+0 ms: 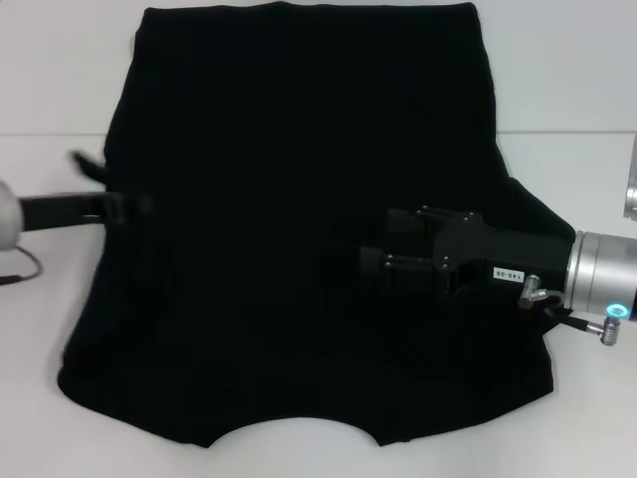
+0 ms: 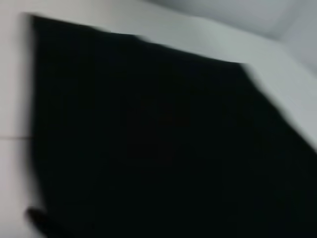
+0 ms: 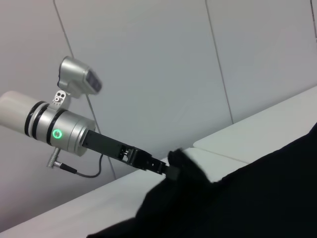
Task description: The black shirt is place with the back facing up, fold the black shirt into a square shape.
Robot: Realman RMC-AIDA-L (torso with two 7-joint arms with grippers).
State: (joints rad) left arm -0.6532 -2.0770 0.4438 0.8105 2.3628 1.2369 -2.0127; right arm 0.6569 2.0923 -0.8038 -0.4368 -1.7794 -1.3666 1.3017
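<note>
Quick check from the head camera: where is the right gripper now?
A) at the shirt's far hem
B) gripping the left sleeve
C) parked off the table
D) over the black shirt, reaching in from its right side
D: in the head view the right gripper sits over the black shirt, its arm coming in from the shirt's right side, while the left gripper is at the shirt's left edge.
</note>
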